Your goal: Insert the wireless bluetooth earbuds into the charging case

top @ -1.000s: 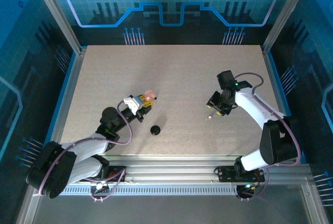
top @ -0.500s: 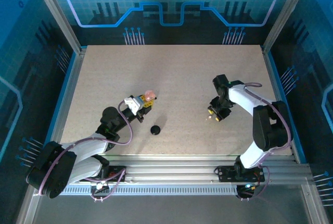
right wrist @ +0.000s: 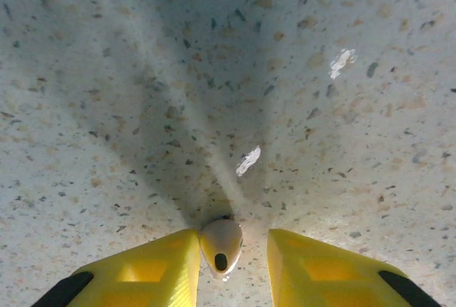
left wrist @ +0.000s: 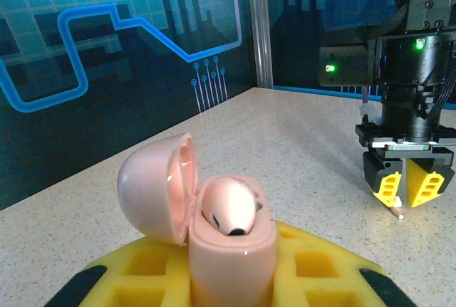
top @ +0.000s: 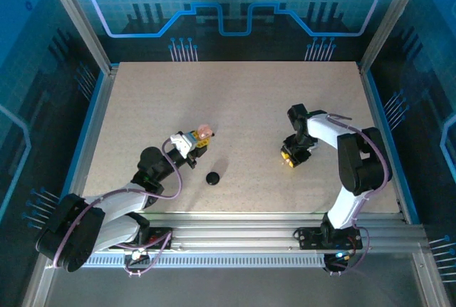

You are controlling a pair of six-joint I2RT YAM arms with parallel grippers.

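A pink charging case (left wrist: 231, 250) stands upright between the yellow fingers (left wrist: 135, 278) of my left gripper (top: 194, 143), which is shut on it. Its lid (left wrist: 153, 186) is hinged open to the left, and one whitish earbud (left wrist: 229, 207) sits in the case. My right gripper (right wrist: 231, 264) points straight down at the table, right of centre. A second whitish earbud (right wrist: 221, 246) lies on the table between its fingers. That earbud touches the left finger (right wrist: 153, 271), and a gap separates it from the right finger (right wrist: 313, 268). The left wrist view shows that gripper (left wrist: 407, 189) low over the tabletop.
A small black round thing (top: 212, 178) lies on the speckled table (top: 235, 100) just right of my left gripper. Blue walls and metal posts (top: 377, 29) enclose the table on three sides.
My right gripper has turned and come down to the table around the loose earbud, and its jaws have narrowed. The left arm and the case have not moved.
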